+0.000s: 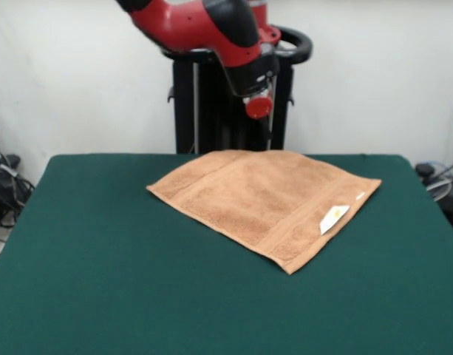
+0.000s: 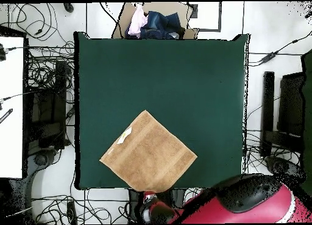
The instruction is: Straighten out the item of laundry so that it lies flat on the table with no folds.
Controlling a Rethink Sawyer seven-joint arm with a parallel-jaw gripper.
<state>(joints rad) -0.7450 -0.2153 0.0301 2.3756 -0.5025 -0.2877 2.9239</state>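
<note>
The item of laundry (image 1: 259, 201) is a peach-orange towel spread out on the green table (image 1: 100, 259), turned cornerwise like a diamond, with no fold showing. Its white label (image 1: 333, 218) lies near one side edge. From overhead, the towel (image 2: 148, 152) sits toward the table's (image 2: 183, 70) robot-side edge, one corner reaching that edge. My gripper (image 1: 260, 111) hangs above and behind the towel's far corner, clear of the cloth. The overhead view shows the gripper (image 2: 151, 211) just off the table's edge. It holds nothing that I can see.
A cardboard box with clothes (image 2: 155, 21) stands on the floor beyond the table's edge opposite the robot. Cables (image 2: 42, 58) lie around the table on the floor, and a white desk (image 2: 11, 107) stands to one side. The black pedestal (image 1: 211, 103) rises behind the towel.
</note>
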